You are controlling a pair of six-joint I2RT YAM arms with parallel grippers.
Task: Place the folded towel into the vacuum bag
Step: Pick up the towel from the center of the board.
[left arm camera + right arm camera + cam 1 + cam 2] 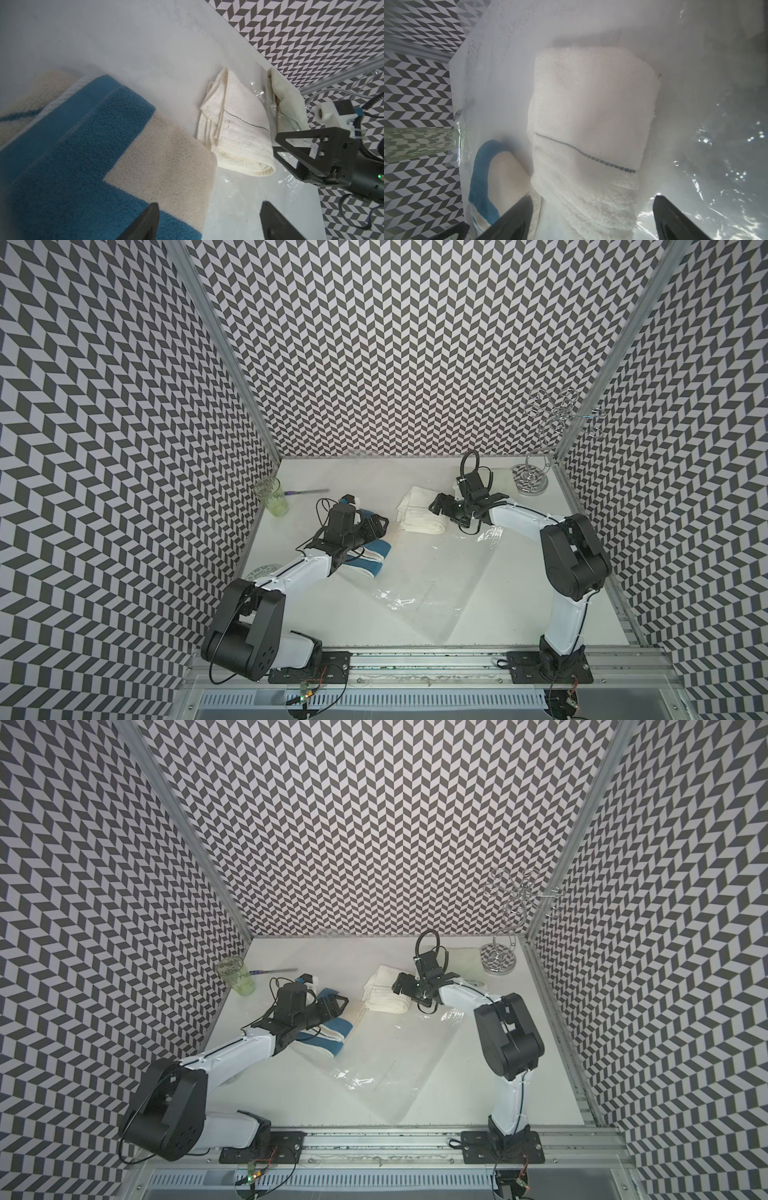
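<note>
Two sets of jaws gape empty: left jaws above a folded blue-and-beige towel (379, 551), right jaws beside the folded white towel (419, 515) at the far end of the transparent glossy plastic vacuum bag (440, 593).

green glass (272, 499), thin utensil (309, 491) beside; wire stand (533, 482).

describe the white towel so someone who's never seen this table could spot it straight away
On the white table, look toward the back wall, about midway across, right beside the tip of the right arm. The folded white towel lies there. Unlike the blue and beige towel next to it, it is plain cream with one thin dark stitched line.
</note>
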